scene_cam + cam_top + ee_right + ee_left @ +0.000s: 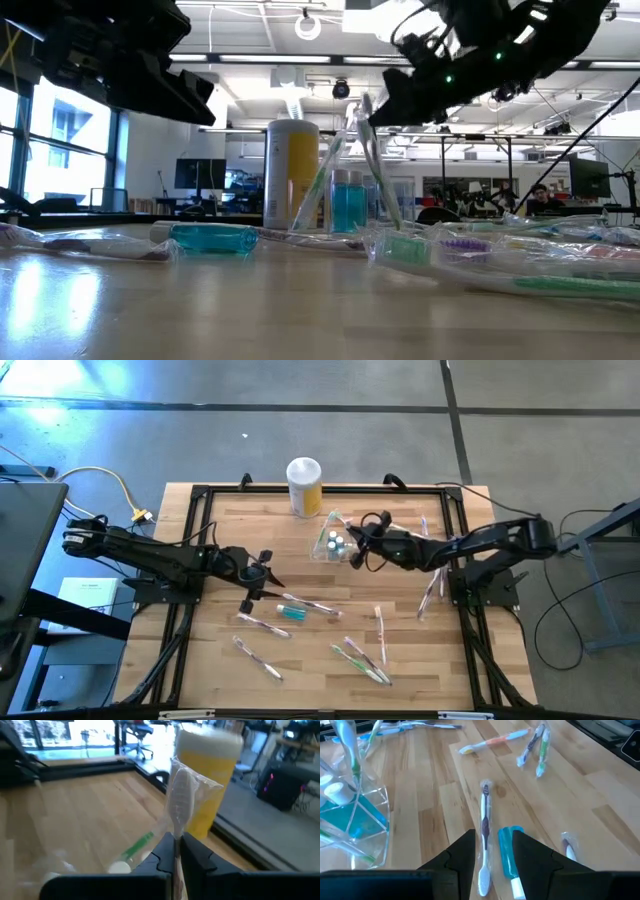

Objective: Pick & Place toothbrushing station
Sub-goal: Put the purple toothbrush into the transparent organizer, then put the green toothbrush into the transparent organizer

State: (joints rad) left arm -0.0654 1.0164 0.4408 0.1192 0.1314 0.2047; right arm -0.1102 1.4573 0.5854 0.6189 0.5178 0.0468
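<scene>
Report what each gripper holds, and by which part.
Right gripper: a wrapped toothbrush, pinched just below its head. Left gripper: nothing, open above the table.

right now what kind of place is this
Probably a robotics lab or open workshop: a wooden table with a black frame stands on a concrete floor, and the low view shows ceiling strip lights and desks with monitors behind it.

yellow canister (305, 487) with white lid, teal tube (291, 613), pale wood table (210, 660)
</scene>
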